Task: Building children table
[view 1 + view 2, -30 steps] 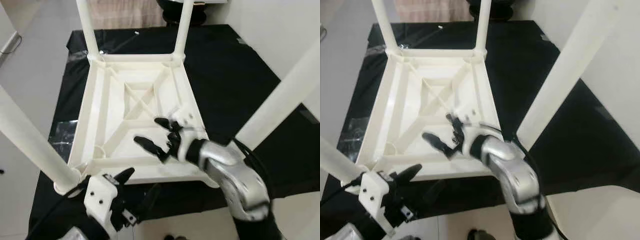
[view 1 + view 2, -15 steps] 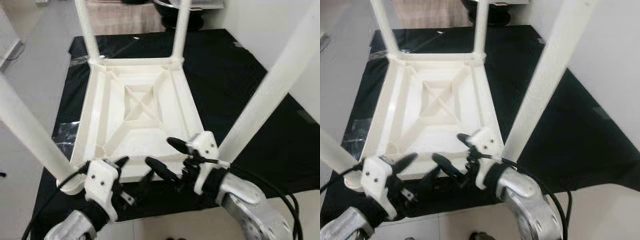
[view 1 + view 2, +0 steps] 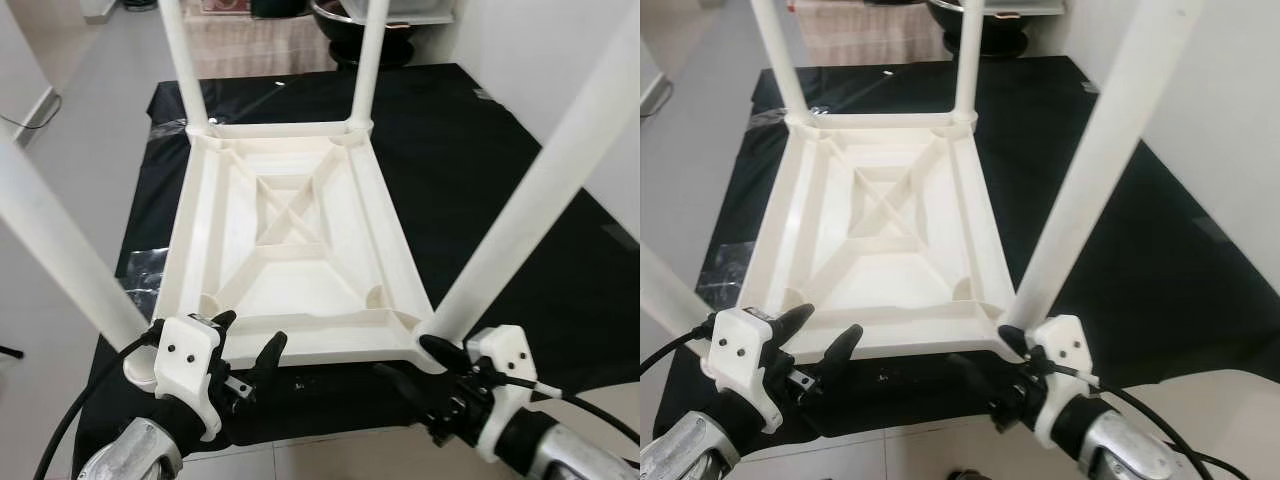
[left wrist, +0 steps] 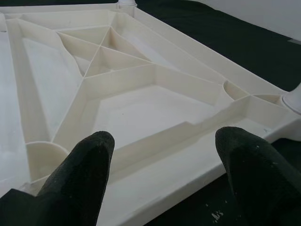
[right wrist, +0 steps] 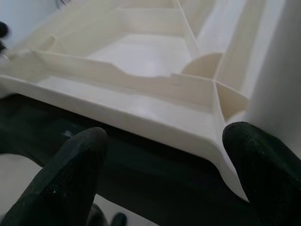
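Upside down, table [image 3: 290, 240] legs pointing up, both grippers' fingers [image 4: 84, 183] spread, holding nothing.

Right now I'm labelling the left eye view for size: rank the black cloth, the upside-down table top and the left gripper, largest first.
1. Black cloth
2. Table top
3. Left gripper, though it sits nearest the camera, so it looks bigger than it is.
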{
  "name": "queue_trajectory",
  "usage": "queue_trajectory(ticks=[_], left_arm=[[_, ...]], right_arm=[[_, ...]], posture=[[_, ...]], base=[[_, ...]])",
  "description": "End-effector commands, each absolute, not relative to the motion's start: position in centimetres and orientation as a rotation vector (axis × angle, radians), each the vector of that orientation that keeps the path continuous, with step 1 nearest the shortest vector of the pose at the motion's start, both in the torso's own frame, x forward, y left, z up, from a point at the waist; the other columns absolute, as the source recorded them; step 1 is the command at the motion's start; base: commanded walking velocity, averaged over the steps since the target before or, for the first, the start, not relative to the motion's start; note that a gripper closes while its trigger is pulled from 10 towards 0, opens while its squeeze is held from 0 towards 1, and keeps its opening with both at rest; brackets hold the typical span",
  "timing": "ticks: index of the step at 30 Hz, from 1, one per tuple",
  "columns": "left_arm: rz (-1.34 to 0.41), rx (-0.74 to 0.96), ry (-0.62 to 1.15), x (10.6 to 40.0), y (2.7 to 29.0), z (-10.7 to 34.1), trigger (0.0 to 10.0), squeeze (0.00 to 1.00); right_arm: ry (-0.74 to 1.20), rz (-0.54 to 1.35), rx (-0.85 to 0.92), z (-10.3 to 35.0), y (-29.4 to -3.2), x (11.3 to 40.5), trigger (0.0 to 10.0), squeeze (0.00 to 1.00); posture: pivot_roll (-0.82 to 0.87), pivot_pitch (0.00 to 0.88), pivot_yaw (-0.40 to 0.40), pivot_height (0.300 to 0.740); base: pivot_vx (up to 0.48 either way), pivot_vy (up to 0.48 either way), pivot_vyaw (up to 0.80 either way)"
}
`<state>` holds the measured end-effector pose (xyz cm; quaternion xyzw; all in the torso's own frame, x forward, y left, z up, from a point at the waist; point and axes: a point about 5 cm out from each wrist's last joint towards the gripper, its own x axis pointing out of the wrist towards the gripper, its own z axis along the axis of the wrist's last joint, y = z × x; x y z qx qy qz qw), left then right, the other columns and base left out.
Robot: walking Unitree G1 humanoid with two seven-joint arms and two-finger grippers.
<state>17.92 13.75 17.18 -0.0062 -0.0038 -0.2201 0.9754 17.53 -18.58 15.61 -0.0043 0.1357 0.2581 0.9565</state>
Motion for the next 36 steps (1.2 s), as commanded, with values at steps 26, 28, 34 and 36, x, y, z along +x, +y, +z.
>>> queue_trajectory(ticks=[26, 28, 34, 36], left_arm=[[-0.627, 0.039, -0.003, 16.7, 12.7, 16.7, 10.0, 0.00], [-0.642, 0.043, 0.004, 16.7, 12.6, 16.7, 10.0, 0.00], [-0.684, 0.049, 0.015, 17.1, 12.0, 17.0, 10.0, 0.00], [-0.692, 0.046, 0.008, 17.2, 11.8, 17.1, 10.0, 0.00]], right_arm=[[0.284, 0.864, 0.038, 17.5, -17.1, 16.5, 10.0, 0.00], [0.275, 0.874, 0.050, 17.7, -17.2, 16.6, 10.0, 0.00], [0.135, 0.712, 0.037, 19.3, -18.1, 20.0, 10.0, 0.00], [0.102, 0.679, 0.041, 19.8, -18.2, 20.6, 10.0, 0.00]], posture=[[-0.03, 0.148, -0.043, 0.740], [-0.03, 0.147, -0.041, 0.740], [-0.02, 0.137, -0.036, 0.740], [-0.02, 0.137, -0.036, 0.740]], base=[[0.000, 0.000, 0.00], [0.000, 0.000, 0.00], [0.000, 0.000, 0.00], [0.000, 0.000, 0.00]])
